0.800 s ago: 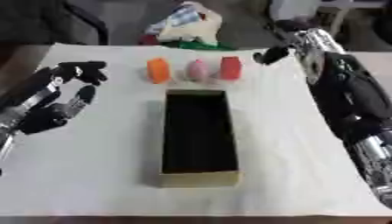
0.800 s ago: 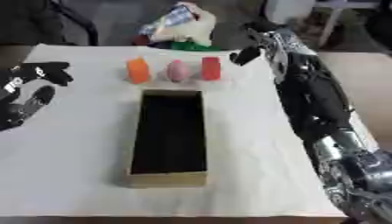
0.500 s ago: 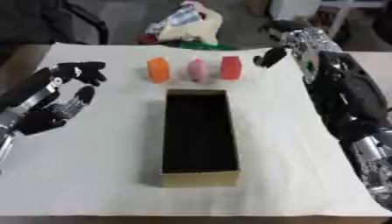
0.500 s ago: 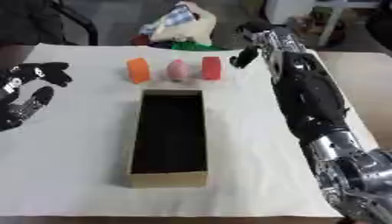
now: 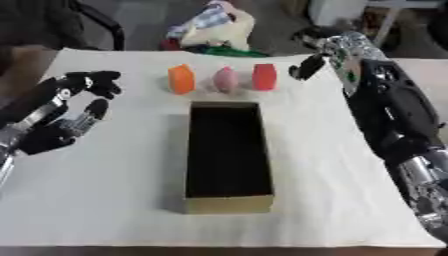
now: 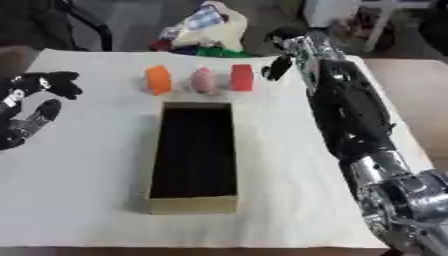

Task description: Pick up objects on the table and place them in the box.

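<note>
Risk: the right hand (image 5: 308,66), fingers curled on nothing just beside the red block (image 5: 264,76), could topple it into the pink rounded piece (image 5: 227,79) if it closed in askew. Count: one red block, one pink piece, one orange block (image 5: 181,79), in a row behind one open tan cardboard box (image 5: 227,201), nothing visible inside. Left hand (image 5: 66,117), fingers apart, idle at left above white cloth-covered table (image 5: 114,200).

Worktop (image 5: 105,200): covered in white, matt cloth, faintly creased.
Box (image 5: 227,204): tan, cardboard-like walls, matt; dark interior.
Orange object (image 5: 181,79), pink object (image 5: 226,79), red object (image 5: 264,76): smooth, plastic-looking.
Left hand (image 5: 66,117): black, matt plastic.
Right hand (image 5: 308,65): black fingers, glossy silver metal at the wrist.
</note>
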`<control>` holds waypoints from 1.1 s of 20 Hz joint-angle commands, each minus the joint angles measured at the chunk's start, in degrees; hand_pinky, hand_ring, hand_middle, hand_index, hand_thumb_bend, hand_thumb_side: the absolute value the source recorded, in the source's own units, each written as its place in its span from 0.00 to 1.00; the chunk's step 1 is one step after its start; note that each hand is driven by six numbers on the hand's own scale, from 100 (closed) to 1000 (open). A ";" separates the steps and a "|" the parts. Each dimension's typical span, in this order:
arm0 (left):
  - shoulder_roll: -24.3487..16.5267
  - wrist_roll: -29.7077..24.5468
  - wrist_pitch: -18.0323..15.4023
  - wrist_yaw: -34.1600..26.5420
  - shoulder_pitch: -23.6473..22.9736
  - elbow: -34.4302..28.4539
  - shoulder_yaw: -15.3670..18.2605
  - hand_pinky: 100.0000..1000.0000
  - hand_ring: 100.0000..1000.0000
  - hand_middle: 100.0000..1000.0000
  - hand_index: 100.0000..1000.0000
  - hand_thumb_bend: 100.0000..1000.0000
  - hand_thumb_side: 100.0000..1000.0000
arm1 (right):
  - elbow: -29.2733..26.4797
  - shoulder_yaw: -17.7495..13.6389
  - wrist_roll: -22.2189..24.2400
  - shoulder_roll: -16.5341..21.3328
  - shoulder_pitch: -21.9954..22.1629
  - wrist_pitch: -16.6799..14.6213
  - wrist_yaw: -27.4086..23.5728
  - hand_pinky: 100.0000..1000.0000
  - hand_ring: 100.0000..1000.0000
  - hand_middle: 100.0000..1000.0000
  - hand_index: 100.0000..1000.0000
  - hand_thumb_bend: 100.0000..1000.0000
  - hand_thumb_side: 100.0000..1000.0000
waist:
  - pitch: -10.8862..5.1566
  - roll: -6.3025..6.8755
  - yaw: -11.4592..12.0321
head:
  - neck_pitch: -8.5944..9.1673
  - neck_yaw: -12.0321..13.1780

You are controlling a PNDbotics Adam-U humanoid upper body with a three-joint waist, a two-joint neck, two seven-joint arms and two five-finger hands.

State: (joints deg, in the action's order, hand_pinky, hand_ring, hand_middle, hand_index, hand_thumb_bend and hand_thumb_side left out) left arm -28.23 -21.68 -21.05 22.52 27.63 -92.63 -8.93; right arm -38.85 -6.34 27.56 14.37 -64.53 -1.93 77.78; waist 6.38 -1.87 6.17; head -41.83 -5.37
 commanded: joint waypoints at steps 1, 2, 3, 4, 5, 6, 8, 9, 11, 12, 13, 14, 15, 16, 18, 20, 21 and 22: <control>-0.72 -0.15 -0.05 -0.44 0.59 -0.82 0.76 0.74 0.69 0.69 0.96 0.00 1.00 | -1.69 0.07 0.19 0.55 -1.68 -0.29 0.44 0.90 0.95 0.98 1.00 0.07 0.11 | -0.62 0.16 0.20 | 0.24 -0.33; -0.70 -0.15 -0.05 -0.47 0.60 -0.84 0.76 0.74 0.69 0.69 0.96 0.00 1.00 | -1.74 0.08 0.20 0.49 -1.72 -0.32 0.46 0.90 0.95 0.98 1.00 0.07 0.11 | -0.57 0.14 0.28 | 0.30 -0.39; -0.67 -0.15 -0.07 -0.51 0.62 -0.89 0.76 0.74 0.69 0.69 0.96 0.00 1.00 | -1.79 0.05 0.17 0.42 -1.76 -0.32 0.45 0.89 0.94 0.98 1.00 0.07 0.12 | -0.47 0.09 0.44 | 0.45 -0.53; -0.65 -0.13 -0.09 -0.57 0.64 -0.97 0.77 0.74 0.69 0.69 0.96 0.00 1.00 | -1.82 -0.02 0.09 0.37 -1.79 -0.27 0.40 0.89 0.94 0.98 1.00 0.07 0.12 | -0.36 0.04 0.63 | 0.63 -0.70; -0.64 -0.11 -0.09 -0.63 0.66 -1.04 0.79 0.74 0.68 0.68 0.96 0.00 1.00 | -1.81 -0.07 0.02 0.35 -1.82 -0.23 0.35 0.89 0.94 0.98 1.00 0.07 0.12 | -0.28 0.00 0.76 | 0.74 -0.82; -0.62 -0.03 -0.10 -0.71 0.68 -1.12 0.83 0.74 0.68 0.68 0.95 0.00 1.00 | -1.81 -0.11 -0.07 0.34 -1.87 -0.19 0.29 0.89 0.94 0.98 1.00 0.06 0.12 | -0.13 -0.07 0.97 | 0.91 -0.98; -0.55 0.19 -0.13 -0.92 0.72 -1.30 0.89 0.74 0.68 0.68 0.95 0.00 1.00 | -1.81 -0.17 -0.29 0.32 -1.96 -0.13 0.16 0.89 0.95 0.98 1.00 0.06 0.12 | 0.18 -0.22 1.37 | 1.26 -1.34; -0.50 0.28 -0.11 -1.01 0.74 -1.36 0.90 0.74 0.68 0.68 0.95 0.00 1.00 | -1.79 -0.18 -0.40 0.32 -2.00 -0.10 0.09 0.89 0.95 0.98 1.00 0.06 0.13 | 0.34 -0.30 1.56 | 1.40 -1.50; -0.36 0.38 -0.11 -1.15 0.81 -1.52 0.90 0.74 0.68 0.68 0.95 0.00 1.00 | -1.71 -0.27 -0.64 0.39 -2.09 0.05 0.01 0.89 0.95 0.99 1.00 0.06 0.13 | 0.68 -0.46 1.92 | 1.69 -1.91; -0.30 0.40 -0.13 -1.22 0.85 -1.61 0.89 0.74 0.68 0.68 0.95 0.00 1.00 | -1.66 -0.33 -0.77 0.46 -2.13 0.14 -0.04 0.89 0.95 0.99 1.00 0.07 0.14 | 0.85 -0.53 2.07 | 1.86 -2.11; -0.26 0.41 -0.13 -1.28 0.88 -1.69 0.89 0.74 0.68 0.68 0.95 0.00 1.00 | -1.61 -0.38 -0.90 0.52 -2.16 0.22 -0.08 0.89 0.95 0.99 1.00 0.07 0.14 | 0.95 -0.58 2.19 | 1.97 -2.24; -0.20 0.41 -0.12 -1.39 0.91 -1.76 0.89 0.73 0.68 0.67 0.95 0.00 1.00 | -1.53 -0.44 -1.02 0.59 -2.18 0.35 -0.09 0.90 0.95 1.00 1.00 0.08 0.15 | 1.13 -0.65 2.32 | 2.19 -2.39; -0.15 0.38 -0.09 -1.58 0.95 -1.80 0.88 0.73 0.68 0.67 0.95 0.00 1.00 | -1.39 -0.50 -1.10 0.64 -2.19 0.51 -0.11 0.90 0.95 1.00 1.00 0.09 0.16 | 1.30 -0.73 2.48 | 2.40 -2.56; -0.13 0.33 -0.05 -1.76 1.00 -1.84 0.89 0.73 0.68 0.67 0.95 0.00 1.00 | -1.22 -0.59 -1.17 0.70 -2.20 0.67 -0.16 0.90 0.95 1.00 1.00 0.09 0.16 | 1.49 -0.82 2.66 | 2.62 -2.73; -0.10 0.22 0.02 -2.01 1.09 -1.94 0.93 0.73 0.68 0.67 0.95 0.00 1.00 | -0.88 -0.73 -1.30 0.82 -2.19 0.96 -0.35 0.89 0.95 1.00 1.00 0.09 0.16 | 1.79 -0.95 2.99 | 3.00 -3.07; -0.06 0.13 0.09 -2.06 1.14 -1.96 1.00 0.73 0.68 0.67 0.95 0.00 1.00 | -0.54 -0.85 -1.39 0.91 -2.12 1.19 -0.66 0.89 0.95 1.00 1.00 0.10 0.17 | 2.10 -1.06 3.33 | 3.38 -3.53; -0.05 0.10 0.10 -2.05 1.14 -1.97 1.03 0.73 0.67 0.67 0.95 0.00 1.00 | -0.37 -0.87 -1.42 0.94 -2.10 1.29 -0.81 0.89 0.95 1.00 1.00 0.11 0.18 | 2.22 -1.10 3.44 | 3.54 -3.68; -0.04 0.06 0.10 -2.04 1.17 -1.98 1.03 0.73 0.67 0.67 0.95 0.00 1.00 | -0.18 -0.90 -1.44 0.97 -2.07 1.43 -0.92 0.89 0.95 1.00 1.00 0.11 0.18 | 2.35 -1.12 3.57 | 3.69 -3.80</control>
State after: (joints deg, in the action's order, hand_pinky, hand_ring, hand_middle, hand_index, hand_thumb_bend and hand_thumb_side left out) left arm -27.72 -21.61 -21.09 20.72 27.76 -93.39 -8.60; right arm -38.67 -6.90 26.31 13.91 -65.03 -0.81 77.23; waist 9.59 -3.32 9.73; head -38.95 -8.81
